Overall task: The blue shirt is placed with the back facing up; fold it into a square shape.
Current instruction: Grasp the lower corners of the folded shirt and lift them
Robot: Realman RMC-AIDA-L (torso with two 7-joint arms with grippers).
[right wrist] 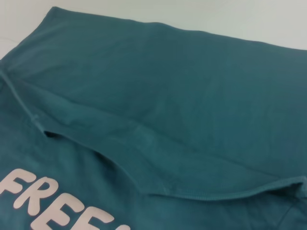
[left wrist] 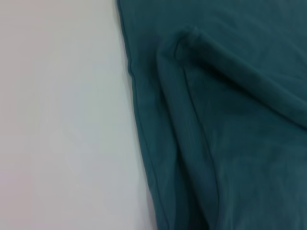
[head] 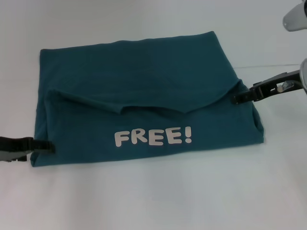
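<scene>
A plain white table (head: pixel 153 201) fills the scene, and the blue shirt (head: pixel 144 81) lies across its middle, already gathered into a wide rectangular bundle. A flap from the far side is laid over toward the robot, its curved hem (head: pixel 148 108) sagging across the middle, and below it the near layer shows the white lettering "FREE!" (head: pixel 153 137), so the shirt is not plain here.

The left gripper (head: pixel 42 145) sits low at the shirt's left edge near the front corner, its dark tip touching the cloth; whether it pinches the fabric or merely rests beside it I cannot tell. The right gripper (head: pixel 242 97) reaches in from the right to the end of the flap, its tip at the hem corner; I cannot tell its grip either. The left wrist view shows only cloth folds and bare table, the right wrist view the flap's hem above the lettering.

My reading is that the lengthwise fold is done or just being laid down, and the bundle is wider than it is deep. The next move probably calls for taking one side edge, with all layers pinched together, and carrying it across so the shape comes out square, keeping the loose hem from slipping
</scene>
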